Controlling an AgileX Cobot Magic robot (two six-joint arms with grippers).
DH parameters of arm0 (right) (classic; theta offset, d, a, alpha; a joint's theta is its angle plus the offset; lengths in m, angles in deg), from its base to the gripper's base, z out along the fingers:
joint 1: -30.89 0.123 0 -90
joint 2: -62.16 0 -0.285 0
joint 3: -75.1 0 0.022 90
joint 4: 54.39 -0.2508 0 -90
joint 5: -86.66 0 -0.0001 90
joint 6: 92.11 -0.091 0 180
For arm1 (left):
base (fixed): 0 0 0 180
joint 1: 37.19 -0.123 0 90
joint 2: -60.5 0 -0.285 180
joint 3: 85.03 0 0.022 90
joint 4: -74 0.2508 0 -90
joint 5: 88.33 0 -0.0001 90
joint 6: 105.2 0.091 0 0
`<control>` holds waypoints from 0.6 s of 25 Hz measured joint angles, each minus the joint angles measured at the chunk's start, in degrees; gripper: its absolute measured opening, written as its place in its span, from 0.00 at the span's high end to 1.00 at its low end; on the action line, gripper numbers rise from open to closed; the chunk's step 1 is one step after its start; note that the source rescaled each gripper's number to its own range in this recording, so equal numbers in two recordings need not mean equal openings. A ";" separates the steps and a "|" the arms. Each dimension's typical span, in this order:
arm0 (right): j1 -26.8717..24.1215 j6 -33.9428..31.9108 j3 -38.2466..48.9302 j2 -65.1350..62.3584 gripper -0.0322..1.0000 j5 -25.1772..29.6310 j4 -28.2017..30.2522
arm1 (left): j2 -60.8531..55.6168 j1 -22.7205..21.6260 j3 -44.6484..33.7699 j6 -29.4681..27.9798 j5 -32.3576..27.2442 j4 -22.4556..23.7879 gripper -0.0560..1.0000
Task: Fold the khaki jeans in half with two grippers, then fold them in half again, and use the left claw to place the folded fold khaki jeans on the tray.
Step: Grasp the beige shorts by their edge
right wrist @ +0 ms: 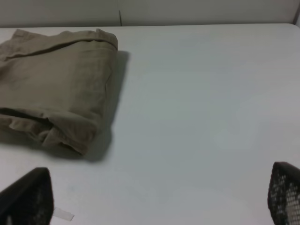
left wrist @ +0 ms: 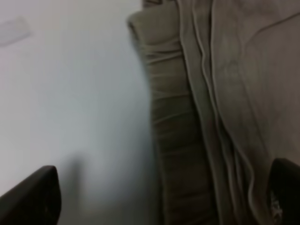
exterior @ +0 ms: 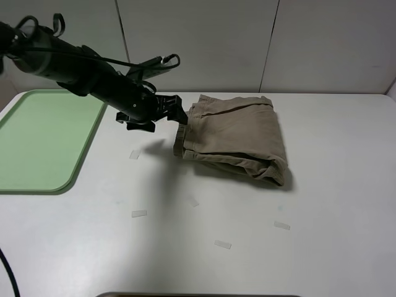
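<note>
Khaki jeans (exterior: 238, 136) lie folded into a thick, roughly square bundle on the white table (exterior: 322, 204), a little right of centre in the high view. We see stacked layers along the bundle's left edge, and a rolled fold at its lower right corner. Our left claw (exterior: 179, 114) reaches in from the upper left and sits at the bundle's top left corner. In the left wrist view its two dark fingertips (left wrist: 33, 197) stand wide apart, one over bare table and the other over the cloth, with the gathered waistband between them; nothing is clamped. The mint-green tray (exterior: 43, 139) rests at the far left edge of the table, well apart from the jeans. Our right gripper (right wrist: 159, 199) does not appear in the high view; its wrist camera shows both fingertips spread wide above bare table, with the jeans lying further off. Small pale tape strips (exterior: 223, 244) dot the table in front of the bundle.
</note>
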 joint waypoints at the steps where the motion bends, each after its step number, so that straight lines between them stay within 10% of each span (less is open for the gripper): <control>1: 0.00 0.00 0.00 0.00 0.00 0.00 0.00 | 0.86 0.33 0.59 0.28 0.05 -0.68 0.13; 15: 0.00 0.00 0.00 0.00 0.00 0.00 0.00 | 9.38 4.68 8.09 1.00 1.92 -8.52 0.14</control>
